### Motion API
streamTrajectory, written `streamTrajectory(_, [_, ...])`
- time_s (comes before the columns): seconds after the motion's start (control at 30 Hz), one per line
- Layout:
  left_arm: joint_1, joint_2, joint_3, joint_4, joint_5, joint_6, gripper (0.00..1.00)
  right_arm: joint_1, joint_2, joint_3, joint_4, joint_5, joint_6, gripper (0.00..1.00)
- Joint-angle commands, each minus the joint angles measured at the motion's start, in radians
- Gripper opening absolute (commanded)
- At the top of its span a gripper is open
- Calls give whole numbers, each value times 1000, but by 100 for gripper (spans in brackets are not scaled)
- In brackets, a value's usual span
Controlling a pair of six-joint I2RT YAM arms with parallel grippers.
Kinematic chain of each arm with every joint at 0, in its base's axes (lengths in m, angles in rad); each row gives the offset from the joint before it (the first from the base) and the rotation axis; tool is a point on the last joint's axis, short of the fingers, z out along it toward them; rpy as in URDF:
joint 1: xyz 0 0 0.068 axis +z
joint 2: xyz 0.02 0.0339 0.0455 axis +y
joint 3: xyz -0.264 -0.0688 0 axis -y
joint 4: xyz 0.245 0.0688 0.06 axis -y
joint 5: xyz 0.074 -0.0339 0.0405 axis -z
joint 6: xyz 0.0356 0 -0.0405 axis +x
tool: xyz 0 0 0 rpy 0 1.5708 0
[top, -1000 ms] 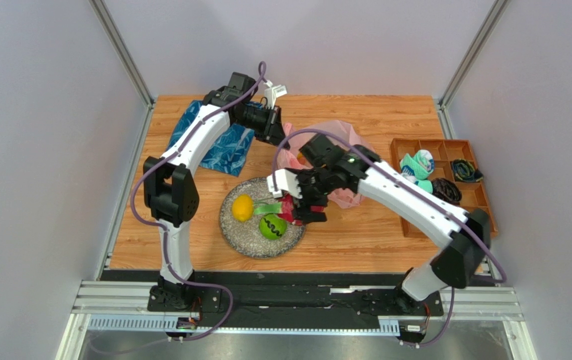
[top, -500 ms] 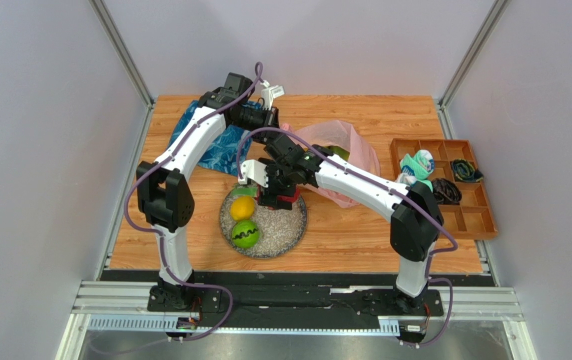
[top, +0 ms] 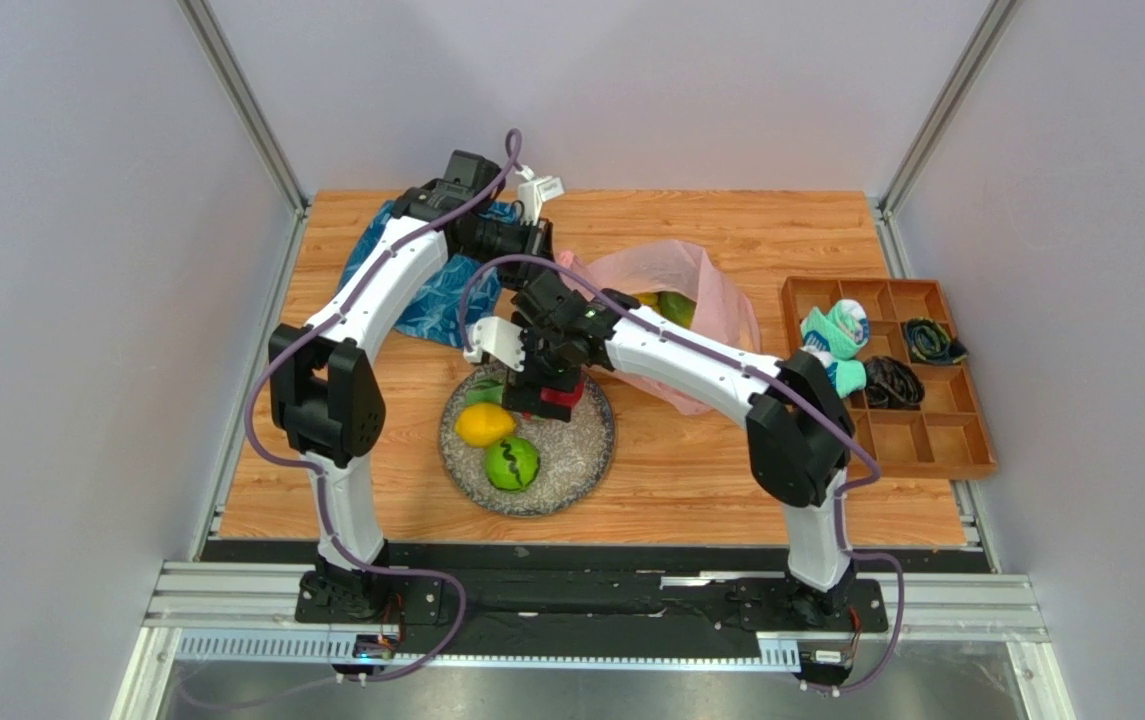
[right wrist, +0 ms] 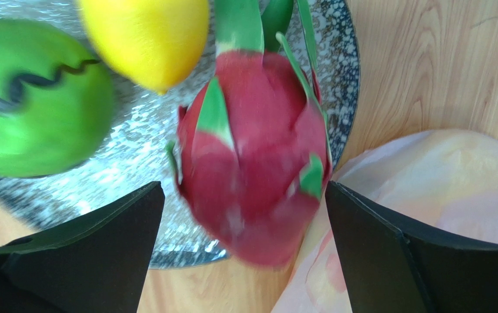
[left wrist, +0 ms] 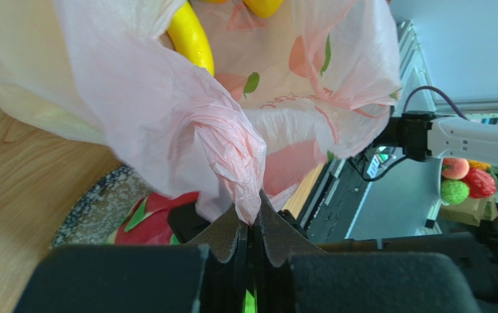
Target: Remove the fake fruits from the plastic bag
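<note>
**Mia:** What is the right pincer (right wrist: 245,195) doing?

**Ben:** Its two fingers are wide apart. The red dragon fruit (right wrist: 251,163) is between them, with a gap on each side. It looks blurry, so I think it is being let go onto the plate (right wrist: 343,78), at the far edge.

**Mia:** What else is on the plate?

**Ben:** A lemon (right wrist: 147,36) and a green melon (right wrist: 36,111), nearer to us.

**Mia:** And the left pincer (left wrist: 253,228)?

**Ben:** It is squeezed tight on a twisted bit of the pink bag (left wrist: 186,124). It holds the bag up at the far side of the table (top: 683,465), just right of itself. A banana (left wrist: 189,36) is inside the bag, and something green too.

**Mia:** So which step is this?

**Ben:** Putting down the third fruit, I think. Next the right pincer should lift away. Then it should go right and far, into the bag, with its fingers apart. The bag is thin and floppy, so the left pincer should keep it up.

**Mia:** What changed from a second ago?

**Ben:** Back then the right pincer was at the right edge of the plate. Now it is at the far edge, close to the left pincer. The melon has moved a bit to the left
</note>
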Motion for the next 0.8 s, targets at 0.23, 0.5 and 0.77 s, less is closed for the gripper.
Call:
streamTrajectory(0.23, [6,-66,-19,-1,87,-52,8,-105,-474,-84,-84,-35,42,95])
streamTrajectory(0.5, [6,-147,-100,-10,99,-42,8,-265,-381,-84,-94,-15,48,54])
streamTrajectory(0.77, [8,-121,-54,-119,29,61,8,-293,-145,-25,-63,137,111,59])
